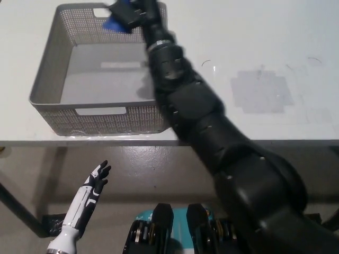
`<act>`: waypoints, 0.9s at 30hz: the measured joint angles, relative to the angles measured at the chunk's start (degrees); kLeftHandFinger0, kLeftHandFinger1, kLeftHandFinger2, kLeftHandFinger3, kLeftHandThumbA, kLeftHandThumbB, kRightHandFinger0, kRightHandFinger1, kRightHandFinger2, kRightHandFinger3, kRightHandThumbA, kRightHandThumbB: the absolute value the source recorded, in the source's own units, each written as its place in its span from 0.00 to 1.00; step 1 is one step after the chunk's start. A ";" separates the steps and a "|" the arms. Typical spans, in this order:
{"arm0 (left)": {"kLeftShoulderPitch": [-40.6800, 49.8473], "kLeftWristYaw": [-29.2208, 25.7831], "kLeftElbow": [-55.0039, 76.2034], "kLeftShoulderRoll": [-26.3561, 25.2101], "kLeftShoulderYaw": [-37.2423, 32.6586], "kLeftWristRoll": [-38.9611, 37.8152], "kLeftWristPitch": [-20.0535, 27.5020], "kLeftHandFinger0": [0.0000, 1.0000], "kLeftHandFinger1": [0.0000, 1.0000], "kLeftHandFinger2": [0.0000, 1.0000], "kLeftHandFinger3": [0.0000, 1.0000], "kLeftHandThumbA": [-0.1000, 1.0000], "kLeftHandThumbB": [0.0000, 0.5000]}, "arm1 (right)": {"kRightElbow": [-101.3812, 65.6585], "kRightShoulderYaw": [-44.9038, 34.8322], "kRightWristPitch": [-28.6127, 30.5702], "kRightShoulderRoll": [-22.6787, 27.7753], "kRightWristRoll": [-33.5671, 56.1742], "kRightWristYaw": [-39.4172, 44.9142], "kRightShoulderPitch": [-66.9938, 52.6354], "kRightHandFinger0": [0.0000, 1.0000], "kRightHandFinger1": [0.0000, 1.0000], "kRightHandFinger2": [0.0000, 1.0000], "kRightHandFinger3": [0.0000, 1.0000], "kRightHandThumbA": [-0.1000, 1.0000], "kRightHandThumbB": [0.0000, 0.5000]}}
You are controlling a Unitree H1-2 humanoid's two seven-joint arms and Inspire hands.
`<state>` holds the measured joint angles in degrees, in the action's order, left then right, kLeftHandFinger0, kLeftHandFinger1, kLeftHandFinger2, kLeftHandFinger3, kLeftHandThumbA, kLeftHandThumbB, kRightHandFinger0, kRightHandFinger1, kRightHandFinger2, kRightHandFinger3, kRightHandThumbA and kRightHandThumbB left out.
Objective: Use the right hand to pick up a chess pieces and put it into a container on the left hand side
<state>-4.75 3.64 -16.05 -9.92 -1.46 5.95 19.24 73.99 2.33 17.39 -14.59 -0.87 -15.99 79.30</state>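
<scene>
One blue chess piece (117,20) clamped in black right hand (139,11), above far rim of grey mesh basket (45,74). White left hand (93,181) low, fingers spread, empty.

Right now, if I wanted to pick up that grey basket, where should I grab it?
Probably by the handle slots cut into the grey basket: the near wall has one, so your fingers could hook in from the front table edge. The far side is busy, since the black right hand holds a blue chess piece over it. The white left hand rests in front of the table.
</scene>
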 measured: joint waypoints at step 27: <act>-0.13 0.53 0.57 -0.23 -0.55 0.39 -0.69 1.00 1.00 1.00 1.00 1.00 0.67 | 8.38 15.04 -2.94 3.30 -10.88 -2.27 -2.03 0.00 0.42 0.86 0.85 0.00 0.31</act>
<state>-4.87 4.17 -15.48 -10.15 -2.01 6.34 18.55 82.37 17.36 14.45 -11.28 -11.75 -18.26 77.27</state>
